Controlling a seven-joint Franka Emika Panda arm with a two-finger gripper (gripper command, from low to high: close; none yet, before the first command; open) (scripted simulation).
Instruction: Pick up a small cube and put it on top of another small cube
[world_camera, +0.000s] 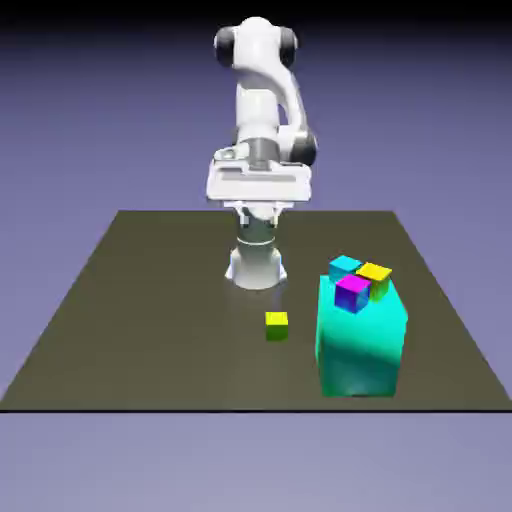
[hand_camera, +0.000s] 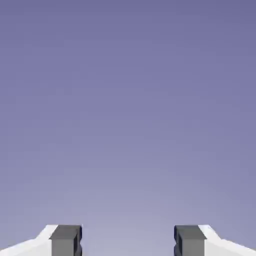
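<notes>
The gripper (world_camera: 259, 215) is held above the tabletop's (world_camera: 150, 320) far edge, its jaws wide apart with nothing gripped. The small yellow-green cube (world_camera: 277, 326) is seen right of the tabletop's middle, toward the near edge. Nearer the near right corner, cyan, magenta and yellow cubes (world_camera: 353, 293) are carried on the big cyan block (world_camera: 358, 350).

The arm (world_camera: 258, 105) is glossy white with dark round joint caps; the tool (world_camera: 260, 215) has grey, blocky fingertips (hand_camera: 65, 242).
</notes>
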